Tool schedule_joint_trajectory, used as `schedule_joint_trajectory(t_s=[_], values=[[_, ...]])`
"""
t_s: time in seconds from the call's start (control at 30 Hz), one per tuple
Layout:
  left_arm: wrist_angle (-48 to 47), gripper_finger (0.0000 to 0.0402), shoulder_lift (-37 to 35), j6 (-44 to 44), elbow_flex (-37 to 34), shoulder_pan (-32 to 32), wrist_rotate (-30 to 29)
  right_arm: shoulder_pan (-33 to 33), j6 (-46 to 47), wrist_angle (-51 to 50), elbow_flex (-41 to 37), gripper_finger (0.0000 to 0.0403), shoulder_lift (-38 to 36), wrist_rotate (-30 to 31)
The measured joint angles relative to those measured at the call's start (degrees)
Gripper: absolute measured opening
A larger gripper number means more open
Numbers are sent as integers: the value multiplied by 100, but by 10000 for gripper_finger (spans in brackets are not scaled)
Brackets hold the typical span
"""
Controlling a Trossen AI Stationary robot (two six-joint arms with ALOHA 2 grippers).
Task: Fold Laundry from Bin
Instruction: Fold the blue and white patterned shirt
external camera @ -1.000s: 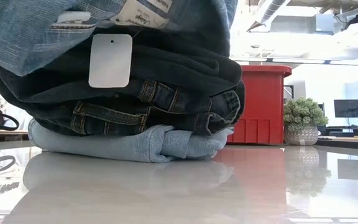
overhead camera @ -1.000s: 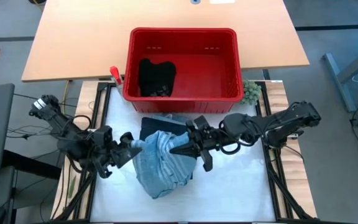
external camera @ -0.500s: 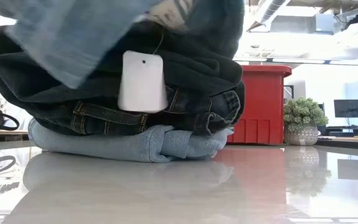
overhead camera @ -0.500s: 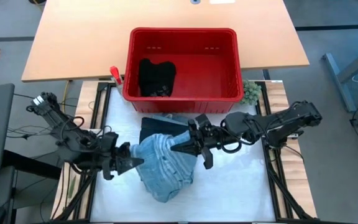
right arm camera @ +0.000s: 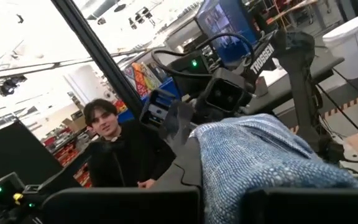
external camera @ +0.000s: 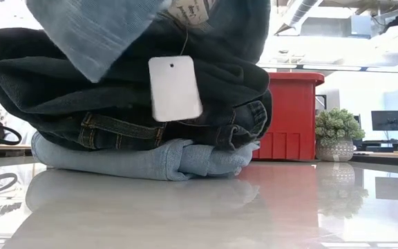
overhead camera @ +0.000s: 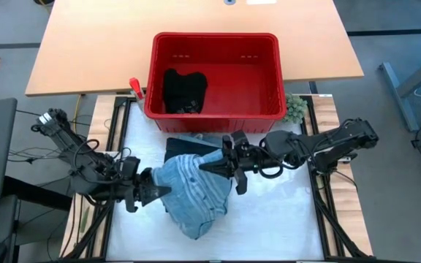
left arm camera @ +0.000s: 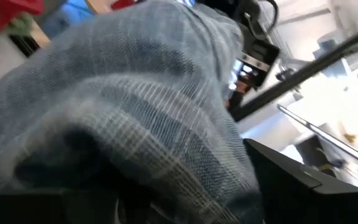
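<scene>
Right now, at the table:
Bin: the red bin (overhead camera: 269,73) sits at the far edge of the white tabletop (overhead camera: 283,226), with a black garment (overhead camera: 184,89) in its left half.
Pile: folded dark denim (external camera: 116,104) on a pale blue piece (external camera: 150,160), mid-table just before the bin, a white tag (external camera: 175,88) dangling.
Right gripper (overhead camera: 219,166): clenched on the blue-white striped garment (overhead camera: 192,193) held up above the pile.
Left gripper (overhead camera: 158,193): fingers parted at the garment's left edge, grasping nothing I can see.
Plant: small green one (external camera: 336,128) beside the bin's right corner.
</scene>
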Motion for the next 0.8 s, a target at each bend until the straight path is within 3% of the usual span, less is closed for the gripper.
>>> schedule_joint_trajectory(t_s=[0.13, 0.23, 0.33, 0.43, 0.5, 0.8], values=[[102, 224, 21, 176, -1, 193, 83, -2, -107, 123, 0, 20, 0, 133], [637, 203, 99, 548, -1, 376, 474, -2, -286, 277, 0, 20, 0, 158], [1064, 142, 91, 820, -1, 562, 866, -37, -318, 323, 6, 20, -9, 148], [1345, 51, 94, 1146, -1, 686, 930, -65, -319, 211, 7, 20, -15, 138], [1681, 15, 98, 1401, -4, 751, 1014, -81, -330, 178, 6, 20, -53, 58], [2002, 2, 481, 2280, 684, 956, 2078, 315, -1107, 148, 258, 20, -498, -330]])
